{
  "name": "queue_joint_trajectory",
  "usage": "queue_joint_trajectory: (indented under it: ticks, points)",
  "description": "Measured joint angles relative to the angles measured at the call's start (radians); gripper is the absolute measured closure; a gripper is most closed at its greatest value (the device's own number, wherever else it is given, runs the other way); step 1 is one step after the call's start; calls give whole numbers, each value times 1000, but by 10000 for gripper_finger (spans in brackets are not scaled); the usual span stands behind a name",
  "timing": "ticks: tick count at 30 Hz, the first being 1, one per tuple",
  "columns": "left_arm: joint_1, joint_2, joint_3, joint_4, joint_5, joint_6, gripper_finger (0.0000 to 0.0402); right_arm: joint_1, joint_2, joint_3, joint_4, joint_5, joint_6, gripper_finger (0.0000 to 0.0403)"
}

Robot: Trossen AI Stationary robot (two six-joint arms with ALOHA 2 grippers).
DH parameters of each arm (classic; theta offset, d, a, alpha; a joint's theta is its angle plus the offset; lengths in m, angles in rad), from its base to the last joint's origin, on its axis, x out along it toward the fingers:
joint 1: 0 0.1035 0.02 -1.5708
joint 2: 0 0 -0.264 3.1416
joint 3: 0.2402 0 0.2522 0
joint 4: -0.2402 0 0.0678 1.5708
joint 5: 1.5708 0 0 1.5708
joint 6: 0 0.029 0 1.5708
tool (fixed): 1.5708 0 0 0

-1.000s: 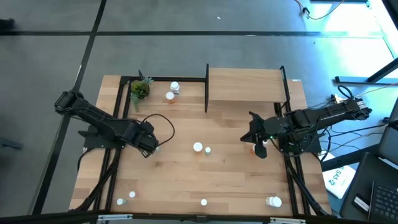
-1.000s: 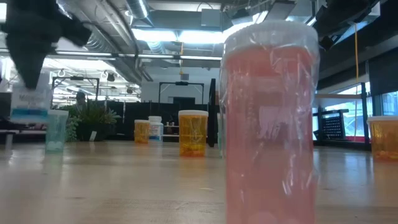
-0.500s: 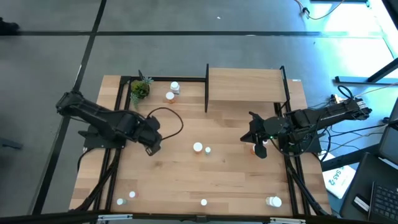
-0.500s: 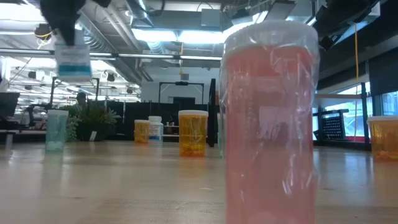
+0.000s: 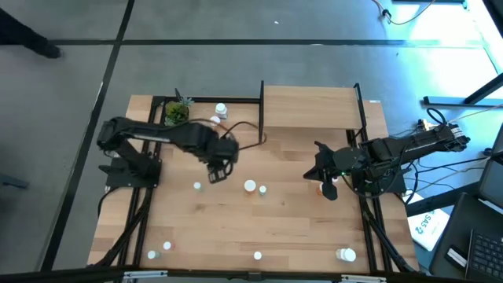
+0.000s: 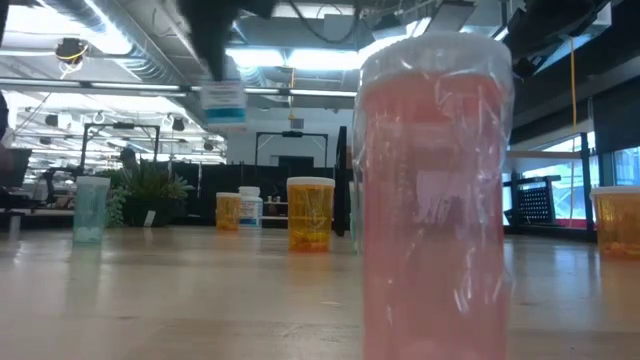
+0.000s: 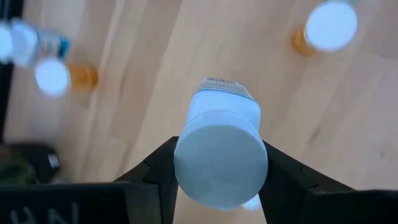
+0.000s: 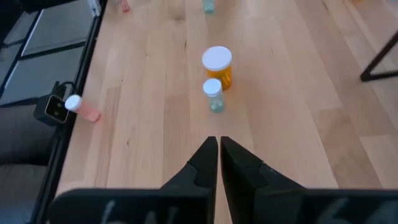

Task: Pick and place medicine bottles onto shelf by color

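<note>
While the left gripper (image 5: 218,167) hangs above the worktop (image 5: 291,228) between the plant (image 5: 177,112) and the shelf (image 5: 309,108), it grips a white bottle (image 7: 222,149) between its fingers (image 7: 155,171), cap toward the wrist camera.

- Shelf: raised light-wood board on a black frame at the worktop's far edge, bare on top.
- Right gripper (image 5: 329,189): raised over the worktop in front of the shelf, fingers pressed together, holding nothing.
- Between the grippers: an orange bottle (image 5: 250,187) with a smaller green bottle (image 5: 262,189) just beside it, both upright.
- Near the plant: a white bottle with blue label (image 5: 222,111) and an orange one (image 5: 214,122), close together.
- Below the left gripper: one small bottle (image 5: 197,186) standing alone.
- Near edge: two bottles (image 5: 159,251) at the left, one (image 5: 258,255) at the middle, a white bottle (image 5: 345,254) at the right.
- Low view: a pink bottle (image 6: 434,200) stands just before the lens, blocking much of the worktop.
</note>
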Motion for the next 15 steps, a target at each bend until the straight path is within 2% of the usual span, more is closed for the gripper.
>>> queue_joint_trajectory:
  ticks: [4,8,15]
  points:
    - [60,74,60,48,11,114,247,0,-3,0,44,-3,-7,379]
    - [99,134,83,105,54,205,247,2,-12,0,110,-4,-81,379]
    - [131,213,84,172,63,278,247,2,-37,0,135,9,-147,379]
